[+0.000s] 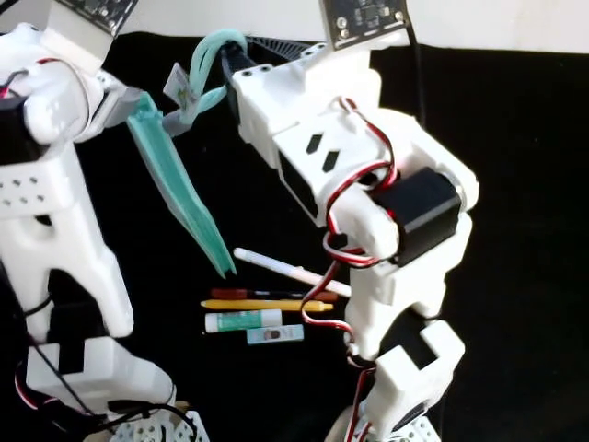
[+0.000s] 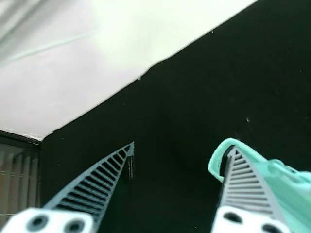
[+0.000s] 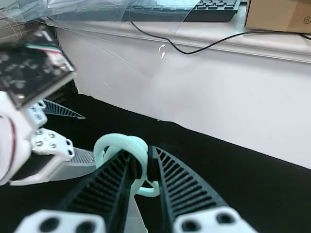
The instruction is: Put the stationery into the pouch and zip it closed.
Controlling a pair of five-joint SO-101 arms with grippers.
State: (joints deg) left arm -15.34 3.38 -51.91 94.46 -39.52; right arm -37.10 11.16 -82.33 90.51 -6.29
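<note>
A flat teal pouch (image 1: 179, 193) hangs slanted above the black table, its lower corner just over the stationery. My left gripper (image 1: 129, 106) is at its upper end; in the left wrist view this gripper (image 2: 183, 145) stands open, with the teal pouch (image 2: 286, 179) draped over one finger. My right gripper (image 1: 230, 55) is shut on the pouch's pale teal loop (image 3: 119, 143). On the table lie a white pen (image 1: 285, 269), a dark red pen (image 1: 267, 295), a yellow pen (image 1: 267, 305), a glue stick (image 1: 244, 320) and a small eraser (image 1: 274, 334).
The right arm's white body (image 1: 386, 212) stands right beside the stationery. A white wall (image 3: 218, 87) borders the far edge of the black mat (image 1: 515, 184). On a ledge above it sit a keyboard (image 3: 194, 9), a cable and a cardboard box (image 3: 277, 14).
</note>
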